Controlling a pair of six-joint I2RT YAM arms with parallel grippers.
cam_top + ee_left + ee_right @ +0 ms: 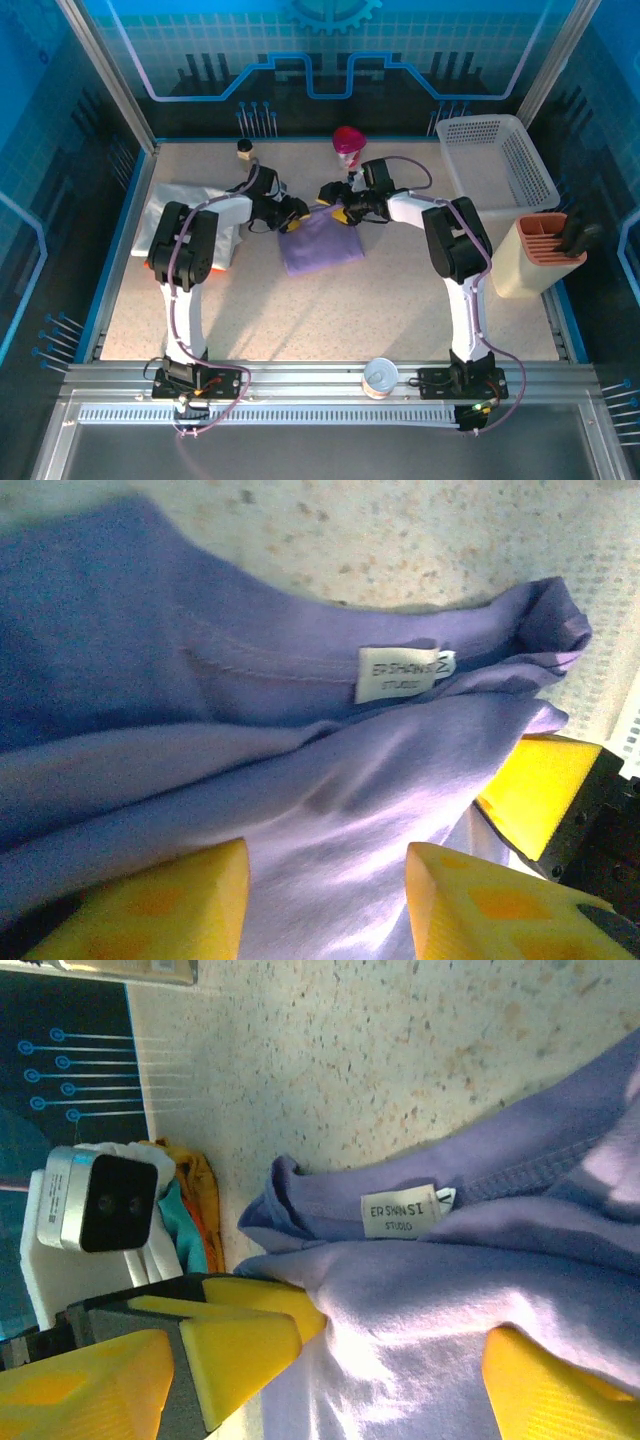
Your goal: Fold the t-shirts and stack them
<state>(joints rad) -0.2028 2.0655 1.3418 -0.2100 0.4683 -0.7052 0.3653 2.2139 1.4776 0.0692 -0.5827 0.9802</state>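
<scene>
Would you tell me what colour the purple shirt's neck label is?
Neck label: white with dark lettering, clearest in left wrist view.

Cool blue cast at the overhead view's edges, worktop (400, 300) evenly bright, soft faint shadows, wrist views close and slightly blurred, bright glare on lavender shirt (380, 820) lower centre.

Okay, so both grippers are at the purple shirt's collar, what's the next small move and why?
Probably close both jaws on the cloth. The left gripper and right gripper stand open at the collar edge of the lavender shirt, near its label, with cloth lying between them, so a grip comes before any lift or fold.
</scene>
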